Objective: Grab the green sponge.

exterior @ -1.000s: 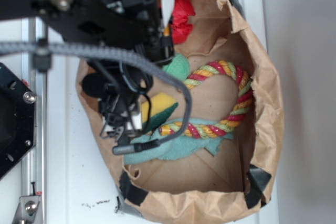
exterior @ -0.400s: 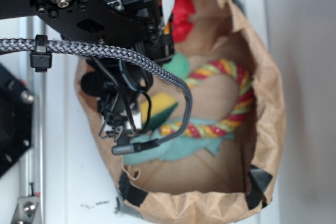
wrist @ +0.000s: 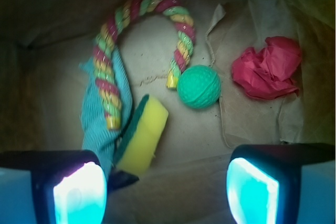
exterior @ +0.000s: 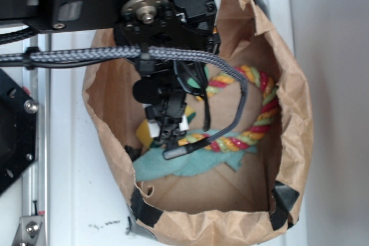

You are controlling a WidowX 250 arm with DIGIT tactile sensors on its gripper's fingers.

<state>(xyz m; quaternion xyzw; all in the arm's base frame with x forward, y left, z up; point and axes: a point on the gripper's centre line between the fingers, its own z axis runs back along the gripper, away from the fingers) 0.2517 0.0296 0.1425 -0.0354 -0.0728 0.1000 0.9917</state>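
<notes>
Progress: grasp not yet made; approach under way, closing and lift left.
Gripper (wrist: pixel 165 195): fingers spread wide, empty, hovering inside the paper bag (exterior: pixel 294 142).
Green sponge (wrist: pixel 142 136): on the bag floor, yellow face up, green layer on its left edge, just ahead of the left finger, off-centre between the fingers.
Obstructions: teal cloth (wrist: pixel 97 124) touching the sponge's left side; rope toy (wrist: pixel 107 80) lying over the cloth.
Nearby: green ball (wrist: pixel 199 87) right of the sponge; red crumpled paper (wrist: pixel 269 69) far right.
</notes>
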